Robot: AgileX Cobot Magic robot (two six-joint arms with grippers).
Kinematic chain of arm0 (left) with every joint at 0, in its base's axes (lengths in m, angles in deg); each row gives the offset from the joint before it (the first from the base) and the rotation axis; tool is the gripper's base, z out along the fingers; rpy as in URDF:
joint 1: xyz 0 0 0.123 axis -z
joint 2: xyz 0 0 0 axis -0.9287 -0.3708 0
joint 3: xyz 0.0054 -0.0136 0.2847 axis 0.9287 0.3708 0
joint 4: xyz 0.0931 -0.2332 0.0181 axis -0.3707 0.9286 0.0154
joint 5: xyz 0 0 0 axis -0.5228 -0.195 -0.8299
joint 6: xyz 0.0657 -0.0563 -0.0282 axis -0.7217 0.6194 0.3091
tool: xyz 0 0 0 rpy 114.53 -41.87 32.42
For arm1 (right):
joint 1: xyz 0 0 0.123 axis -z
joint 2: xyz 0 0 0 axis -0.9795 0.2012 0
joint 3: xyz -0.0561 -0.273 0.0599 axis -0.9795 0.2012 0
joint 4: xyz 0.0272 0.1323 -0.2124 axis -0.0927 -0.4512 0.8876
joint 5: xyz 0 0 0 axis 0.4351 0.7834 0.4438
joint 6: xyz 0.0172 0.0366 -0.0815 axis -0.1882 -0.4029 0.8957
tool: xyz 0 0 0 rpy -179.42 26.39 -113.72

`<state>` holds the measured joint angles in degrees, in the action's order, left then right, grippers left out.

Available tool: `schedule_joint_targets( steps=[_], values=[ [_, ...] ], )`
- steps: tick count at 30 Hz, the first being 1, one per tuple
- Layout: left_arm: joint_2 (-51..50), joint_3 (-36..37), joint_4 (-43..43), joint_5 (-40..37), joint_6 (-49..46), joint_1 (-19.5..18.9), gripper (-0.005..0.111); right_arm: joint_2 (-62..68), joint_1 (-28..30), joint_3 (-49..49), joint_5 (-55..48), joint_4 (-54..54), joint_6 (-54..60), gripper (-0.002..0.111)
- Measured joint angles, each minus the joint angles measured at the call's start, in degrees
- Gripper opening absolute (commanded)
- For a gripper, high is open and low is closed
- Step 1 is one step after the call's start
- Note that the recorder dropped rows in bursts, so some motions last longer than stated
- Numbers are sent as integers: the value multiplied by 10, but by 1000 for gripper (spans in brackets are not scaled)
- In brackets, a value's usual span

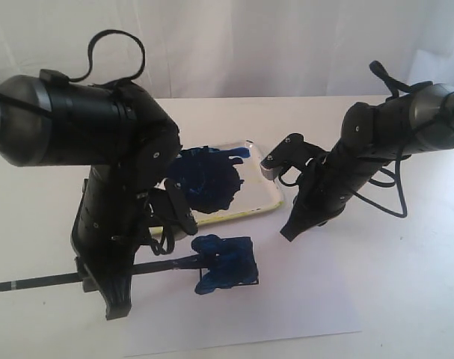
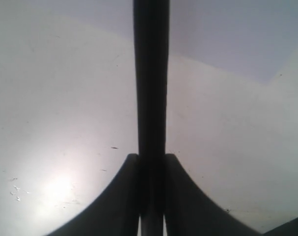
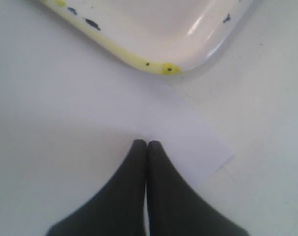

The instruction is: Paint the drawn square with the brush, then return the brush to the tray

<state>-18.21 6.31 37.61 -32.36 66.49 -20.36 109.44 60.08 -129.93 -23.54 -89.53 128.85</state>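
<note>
White counter (image 1: 413, 299) carries everything, with a paper sheet (image 1: 301, 307) spread across its near part. At the sheet's far side sits the tray (image 1: 276, 200), its floor covered by a dark-blue paint blot, close enough for re-dipping. Just in front of the tray, the drawn square (image 1: 228, 263) is mostly filled with streaky blue, so painting looks nearly done. The brush (image 1: 163, 266) lies almost level, bristle end touching the square's left side and handle reaching off to the left; a low angle drags the bristles flat. The left tool (image 1: 114, 295) is clenched on its shaft. The right tool (image 1: 289, 234), pinched together and empty, holds its tip above the counter beside the tray's corner, not touching the sheet.
</note>
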Motion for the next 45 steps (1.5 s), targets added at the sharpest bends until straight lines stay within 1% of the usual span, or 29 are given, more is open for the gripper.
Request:
schedule_joint_targets(
  steps=[7, 12, 19, 28, 35, 45],
  values=[
    [-18, 6, -13, 0, 21, 0, 0, 0, 0, 0, 0, 0, 0, 0],
    [-18, 6, -41, 0, 39, 0, 0, 0, 0, 0, 0, 0, 0, 0],
    [-18, 5, -44, 0, 43, 0, 0, 0, 0, 0, 0, 0, 0, 0],
    [-18, -15, -44, 1, 58, 0, 0, 0, 0, 0, 0, 0, 0, 0],
    [-25, -15, 7, 21, 43, 0, 0, 0, 0, 0, 0, 0, 0, 0],
    [-46, -15, 10, 4, 24, 0, 0, 0, 0, 0, 0, 0, 0, 0]
  ],
)
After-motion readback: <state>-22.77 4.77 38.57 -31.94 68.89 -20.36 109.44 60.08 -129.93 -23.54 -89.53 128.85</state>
